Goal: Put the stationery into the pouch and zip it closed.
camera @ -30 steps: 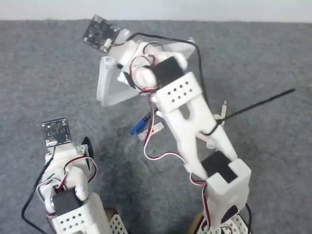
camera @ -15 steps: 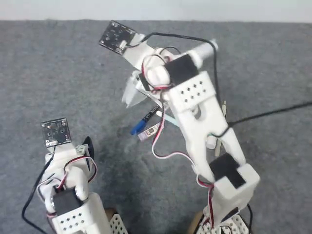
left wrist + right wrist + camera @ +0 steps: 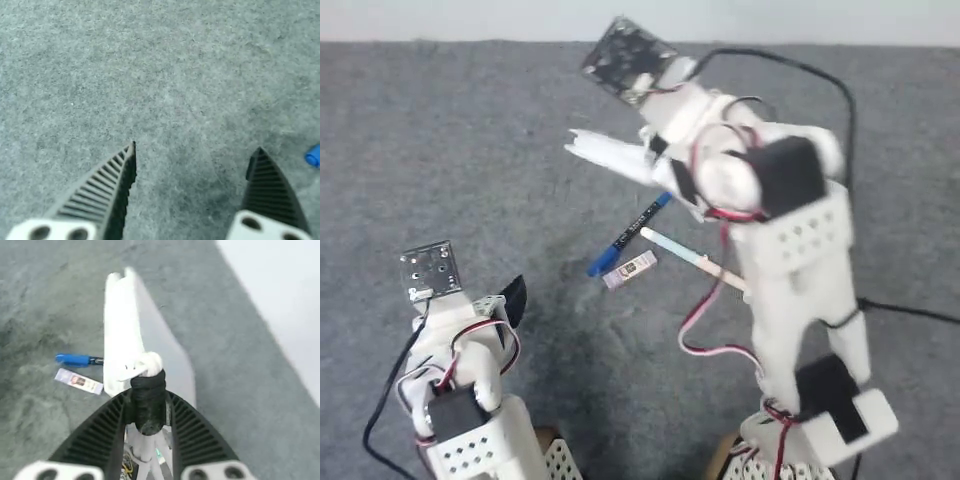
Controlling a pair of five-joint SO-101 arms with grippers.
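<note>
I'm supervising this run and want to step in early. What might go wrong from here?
The right gripper grips the pouch by one end only, so it may twist or slip. The blue pen, pale pen and eraser lie close together beside that arm; lowering the pouch could scatter them. The left gripper is open, offering no second hold.

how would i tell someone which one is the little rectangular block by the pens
On the grey carpet, three items lie clustered beside the right arm. The block lies right beside the cap of the blue-capped pen, near the pale blue pencil. It alone is short, flat and rectangular, with a lilac end.
</note>
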